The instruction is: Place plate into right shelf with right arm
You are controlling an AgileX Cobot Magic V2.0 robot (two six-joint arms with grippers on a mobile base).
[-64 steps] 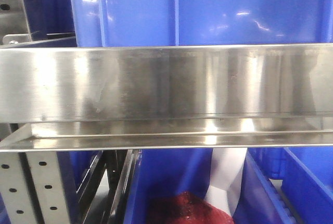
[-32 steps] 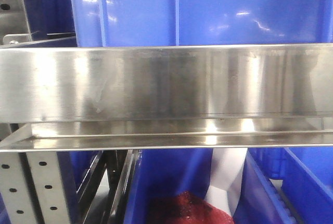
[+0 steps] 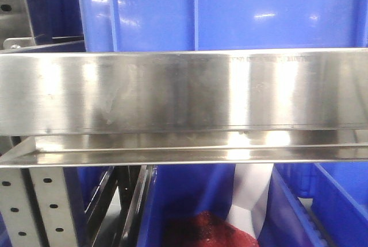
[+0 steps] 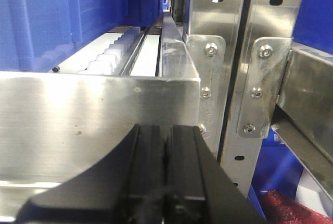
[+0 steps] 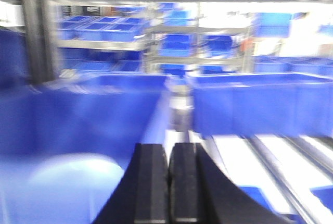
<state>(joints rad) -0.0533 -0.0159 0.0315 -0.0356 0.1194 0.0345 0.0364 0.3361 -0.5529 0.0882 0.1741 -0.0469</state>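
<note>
My right gripper (image 5: 169, 182) had its fingers pressed together, empty, above a blue bin (image 5: 78, 125) on the right shelf (image 3: 184, 92). A pale round blur, possibly the plate (image 5: 73, 174), lay inside. My left gripper (image 4: 166, 172) was likewise closed.

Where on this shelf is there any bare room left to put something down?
In the right wrist view, blurred: a bare pale strip of shelf floor right of the right gripper, below a blue bin. Left of it, another blue bin holds a pale round shape, possibly the plate. Elsewhere bins crowd the rails.
</note>
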